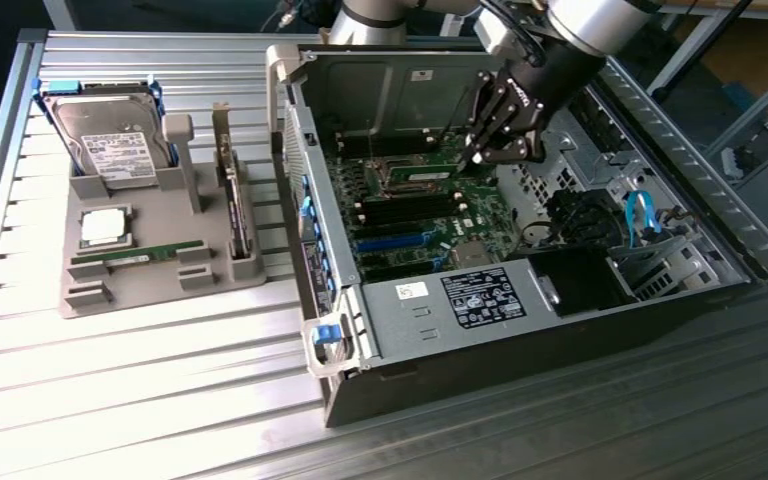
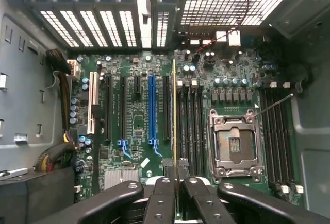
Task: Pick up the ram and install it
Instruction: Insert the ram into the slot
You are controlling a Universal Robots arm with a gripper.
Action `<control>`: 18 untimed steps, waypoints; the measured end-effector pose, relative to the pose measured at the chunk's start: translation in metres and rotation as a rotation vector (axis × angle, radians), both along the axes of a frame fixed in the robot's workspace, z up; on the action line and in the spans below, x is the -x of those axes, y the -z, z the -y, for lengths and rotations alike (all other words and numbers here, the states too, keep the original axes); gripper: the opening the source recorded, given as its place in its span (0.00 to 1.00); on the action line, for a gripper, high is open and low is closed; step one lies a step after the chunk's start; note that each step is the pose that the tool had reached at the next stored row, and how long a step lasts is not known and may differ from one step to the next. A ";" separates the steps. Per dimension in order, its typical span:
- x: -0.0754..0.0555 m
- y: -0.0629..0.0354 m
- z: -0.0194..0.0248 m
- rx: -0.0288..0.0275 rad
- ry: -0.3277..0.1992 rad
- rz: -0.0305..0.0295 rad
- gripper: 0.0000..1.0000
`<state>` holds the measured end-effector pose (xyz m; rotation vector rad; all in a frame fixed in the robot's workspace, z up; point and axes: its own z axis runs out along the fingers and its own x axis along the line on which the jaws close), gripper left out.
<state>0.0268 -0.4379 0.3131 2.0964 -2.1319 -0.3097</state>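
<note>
The fingers (image 2: 164, 201) pinch narrowly on the ram (image 2: 175, 116), held edge-on above the motherboard (image 2: 134, 126) beside its memory slots (image 2: 192, 116). Installing appears to be in hand; seating calls for its edge squarely over a slot.

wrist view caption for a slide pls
the hand holds the ram edge-on over the motherboard, beside the empty processor socket

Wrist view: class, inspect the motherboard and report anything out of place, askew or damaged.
Nothing looks damaged or spilled. On the motherboard, the processor socket is empty, and the ram is held edge-on in the gripper over the memory slots, not visibly seated.
</note>
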 end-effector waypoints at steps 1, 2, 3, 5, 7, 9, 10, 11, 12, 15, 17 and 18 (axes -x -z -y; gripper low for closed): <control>0.000 0.0029 0.0000 -0.0001 0.000 0.0001 0.12; 0.000 0.0059 0.0000 -0.0001 0.000 0.0000 0.12; 0.000 0.0090 0.0000 0.0000 0.000 0.0000 0.12; 0.000 0.0165 0.0000 -0.0001 0.000 0.0000 0.12; 0.000 0.0200 0.0000 0.0000 0.000 0.0000 0.12; 0.000 0.0234 0.0000 -0.0001 0.000 0.0000 0.12; 0.000 0.0250 0.0000 -0.0001 0.000 0.0001 0.12; 0.000 0.0266 0.0000 0.0000 0.000 0.0000 0.12; 0.000 0.0282 0.0000 0.0001 0.000 0.0000 0.12; 0.000 0.0330 0.0000 0.0000 0.000 0.0000 0.12; 0.000 0.0371 0.0000 -0.0001 0.000 0.0000 0.12; 0.000 0.0383 0.0000 0.0000 0.000 0.0000 0.12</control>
